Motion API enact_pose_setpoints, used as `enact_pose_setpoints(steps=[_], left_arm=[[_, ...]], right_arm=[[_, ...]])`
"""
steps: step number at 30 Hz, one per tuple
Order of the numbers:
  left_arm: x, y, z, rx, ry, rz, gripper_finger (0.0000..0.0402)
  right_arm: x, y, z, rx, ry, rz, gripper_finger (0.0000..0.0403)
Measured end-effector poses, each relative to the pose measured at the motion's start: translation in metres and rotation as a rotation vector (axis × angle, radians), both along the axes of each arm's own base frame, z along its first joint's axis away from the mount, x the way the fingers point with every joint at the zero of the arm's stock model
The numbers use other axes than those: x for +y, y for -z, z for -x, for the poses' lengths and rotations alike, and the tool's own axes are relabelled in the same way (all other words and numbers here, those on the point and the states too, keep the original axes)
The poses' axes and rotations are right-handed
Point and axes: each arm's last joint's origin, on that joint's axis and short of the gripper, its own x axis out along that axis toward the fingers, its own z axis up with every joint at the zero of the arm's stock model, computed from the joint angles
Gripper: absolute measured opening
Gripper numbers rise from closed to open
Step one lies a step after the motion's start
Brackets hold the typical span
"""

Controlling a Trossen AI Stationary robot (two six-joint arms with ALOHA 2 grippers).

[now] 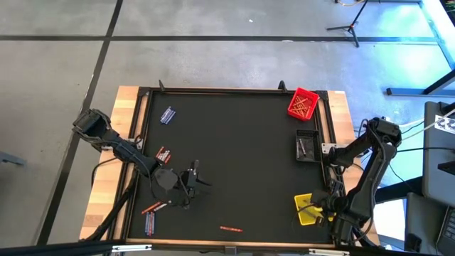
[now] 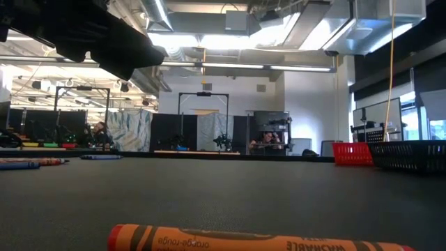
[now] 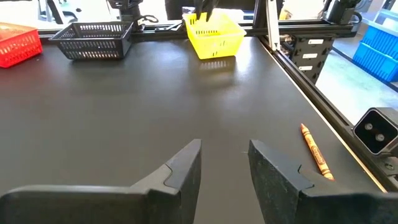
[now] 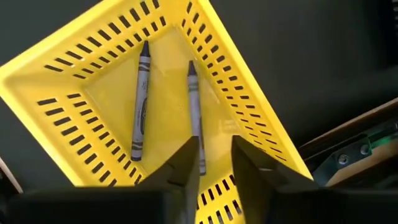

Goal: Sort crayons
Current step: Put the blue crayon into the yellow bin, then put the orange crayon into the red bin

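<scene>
My left gripper (image 1: 201, 182) is open and empty, low over the near-left part of the black mat; its fingers show in the left wrist view (image 3: 224, 163). Crayons lie scattered on the mat: blue ones (image 1: 168, 115), a small group (image 1: 163, 153), an orange one (image 1: 153, 208), a blue one (image 1: 149, 222) and an orange-red one (image 1: 231, 229) by the near edge, which also shows in the left wrist view (image 3: 314, 151). My right gripper (image 4: 214, 158) is open above the yellow bin (image 4: 74, 68), pointing down. Two grey crayons (image 4: 142, 99) (image 4: 194, 112) lie on the bin's floor; the end of one shows in the gap between the fingers.
A red bin (image 1: 302, 104) holding crayons stands at the far right corner. A black bin (image 1: 307, 146) stands between it and the yellow bin (image 1: 306, 210). A raised dark frame (image 1: 213, 90) borders the mat. The mat's middle (image 1: 242, 156) is bare.
</scene>
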Motion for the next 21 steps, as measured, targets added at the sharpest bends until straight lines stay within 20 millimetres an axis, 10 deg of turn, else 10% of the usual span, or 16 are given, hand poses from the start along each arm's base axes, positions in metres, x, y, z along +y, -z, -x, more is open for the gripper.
enact_pose_setpoints(steps=[11, 21], left_arm=[[0.000, 0.000, 0.000, 0.000, 0.000, 0.000, 0.0126], [0.000, 0.000, 0.000, 0.000, 0.000, 0.002, 0.0126]], right_arm=[[-0.007, -0.010, -0.016, 0.023, 0.040, -0.063, 0.0145], [0.004, -0.034, -0.058, -0.399, -0.166, -0.066, 0.0143]])
